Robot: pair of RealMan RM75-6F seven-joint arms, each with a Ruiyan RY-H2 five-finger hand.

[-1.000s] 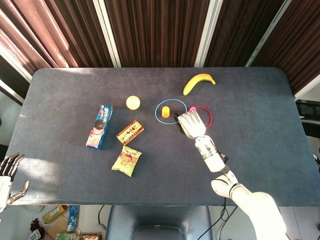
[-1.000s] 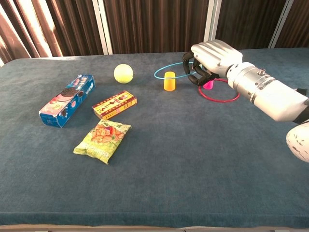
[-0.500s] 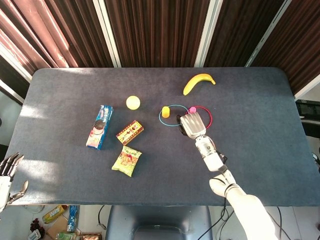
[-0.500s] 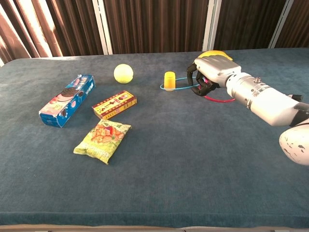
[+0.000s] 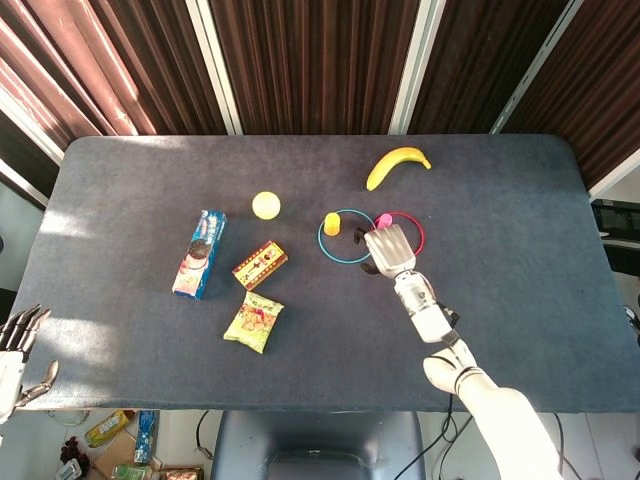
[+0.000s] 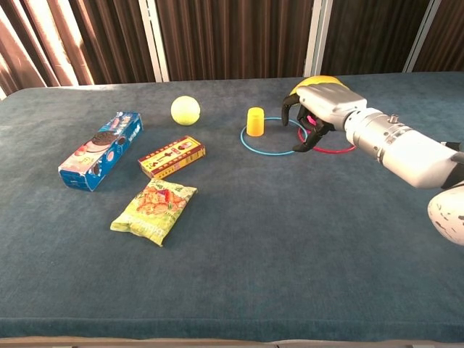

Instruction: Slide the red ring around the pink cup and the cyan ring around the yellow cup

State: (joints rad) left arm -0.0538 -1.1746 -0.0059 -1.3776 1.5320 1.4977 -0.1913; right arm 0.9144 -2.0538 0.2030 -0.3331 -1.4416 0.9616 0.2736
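The right hand (image 6: 317, 119) holds nothing, its fingers curled down with tips on the cyan ring's (image 5: 345, 237) near-right edge. The yellow cup (image 5: 333, 223) stands on that ring's far-left rim, barely enclosed. Beyond, the red ring (image 5: 413, 229) encircles the pink cup (image 5: 384, 219). The hoop looks thin, light and stiff, so fingertip pressure on the rim should slide it.

The right hand (image 6: 316, 116) is seen palm-down over the dark blue tabletop (image 6: 275, 239), its dark fingertips (image 6: 301, 147) curled down just at the thin cyan ring (image 6: 273, 135). A small yellow plastic cup (image 6: 254, 121) is stood to the hand's left, on that ring's far-left edge. A thin red ring (image 6: 330, 143) is laid beneath the hand, partly hidden by it.
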